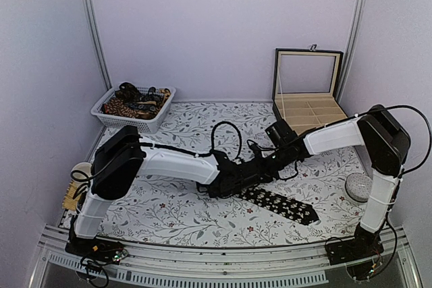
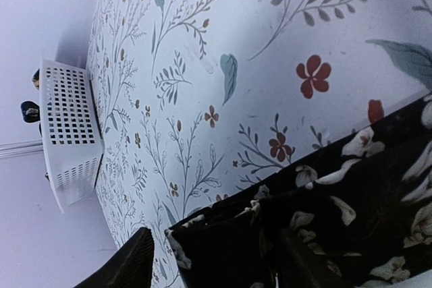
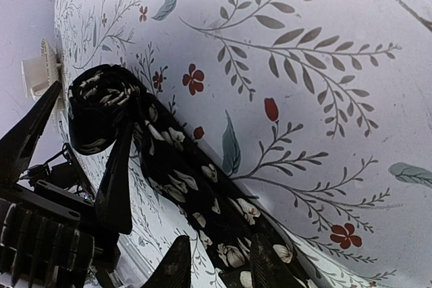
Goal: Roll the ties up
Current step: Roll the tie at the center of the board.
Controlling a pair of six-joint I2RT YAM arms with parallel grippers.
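A black tie (image 1: 283,205) with pale flower specks lies flat across the floral tablecloth toward the right front. Its left end is wound into a small roll (image 3: 101,109). My left gripper (image 1: 233,181) straddles that roll (image 2: 229,247); it is open, with the left fingertip (image 2: 138,254) a little clear of the fabric. My right gripper (image 1: 264,166) hovers over the flat stretch of the tie (image 3: 202,187) just right of the roll. In the right wrist view that gripper (image 3: 221,242) is open: one fingertip (image 3: 266,261) is over the cloth, the other beside its edge, nothing pinched.
A white basket (image 1: 159,121) with more ties stands at the back left, also visible as the basket (image 2: 71,133) in the left wrist view. An open compartment box (image 1: 307,109) sits at the back right. A grey round object (image 1: 358,187) lies by the right arm's base.
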